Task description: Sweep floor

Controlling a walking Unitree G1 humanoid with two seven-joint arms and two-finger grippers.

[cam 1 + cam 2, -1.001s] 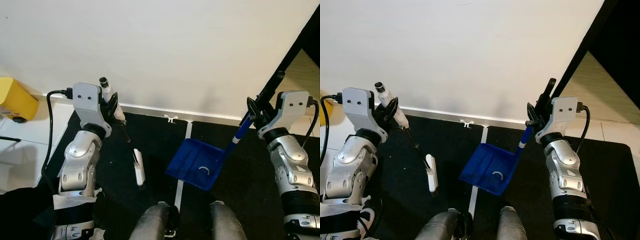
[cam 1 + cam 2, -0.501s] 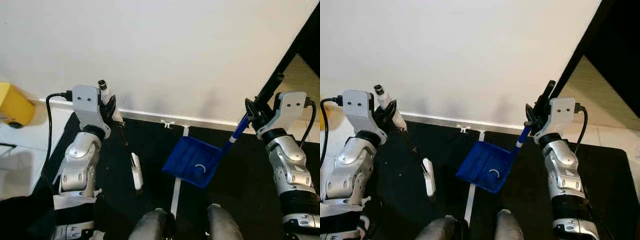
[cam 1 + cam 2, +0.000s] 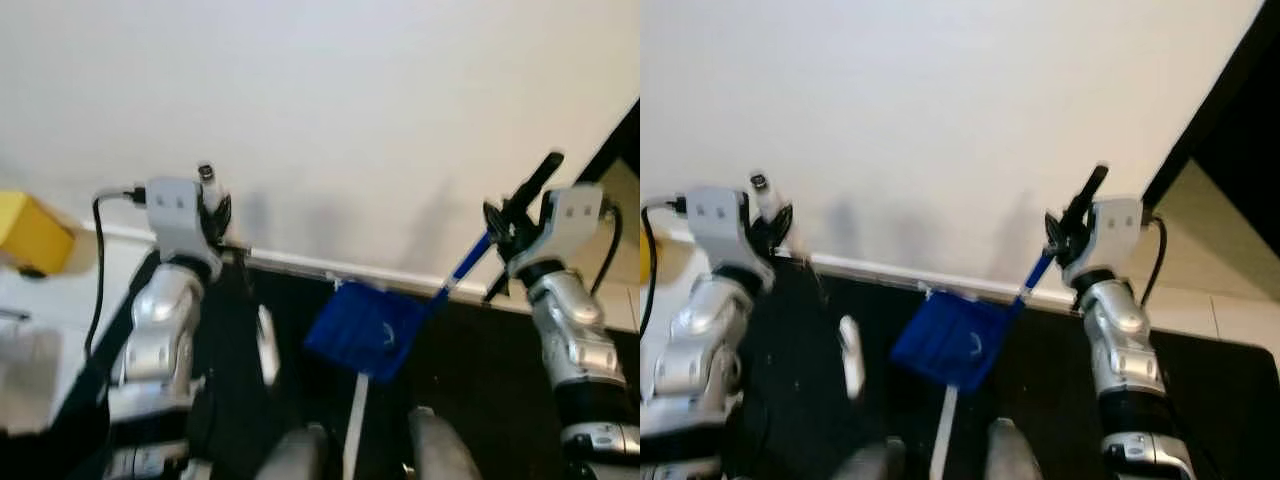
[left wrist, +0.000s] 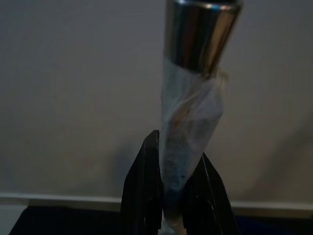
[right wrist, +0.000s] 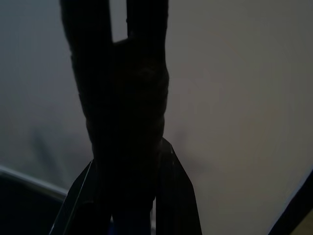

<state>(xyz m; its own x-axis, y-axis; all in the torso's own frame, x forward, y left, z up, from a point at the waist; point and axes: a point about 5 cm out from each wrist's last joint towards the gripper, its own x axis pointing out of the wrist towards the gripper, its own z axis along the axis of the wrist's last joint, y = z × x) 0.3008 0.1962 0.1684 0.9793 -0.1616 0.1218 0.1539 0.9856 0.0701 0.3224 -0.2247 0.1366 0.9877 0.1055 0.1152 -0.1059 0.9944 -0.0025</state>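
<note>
Since a second ago the whole view has tipped up and blurred, so the camera moved; the dustpan (image 3: 366,324) now sits close under the baseboard (image 3: 300,262), where earlier it was well short of it. Its blue pan hangs low over the black mat (image 3: 470,350), just below the baseboard, tilted, with its blue handle (image 3: 1032,275) rising to the right gripper (image 3: 497,222). That gripper's fingers are closed on the handle's dark grip, seen in the right wrist view. The broom (image 3: 265,343) has its white head on the mat, beside the dustpan on the robot's left, also near the baseboard. Its taped stick top (image 4: 190,132) is clamped between the left gripper's (image 3: 215,212) fingers (image 4: 146,188), closed on it. A white tape line (image 3: 353,420) runs down the mat from the dustpan. A yellow box (image 3: 30,232) sits well off along the baseboard, on the left.

Risk, as a judgement: both tools are crowding the wall (image 3: 320,110); more forward drift could jam the dustpan's edge or the broom's stick top against it and twist either in its grip. Blur suggests body motion, so aiming a sweep now could miss the pan.
</note>
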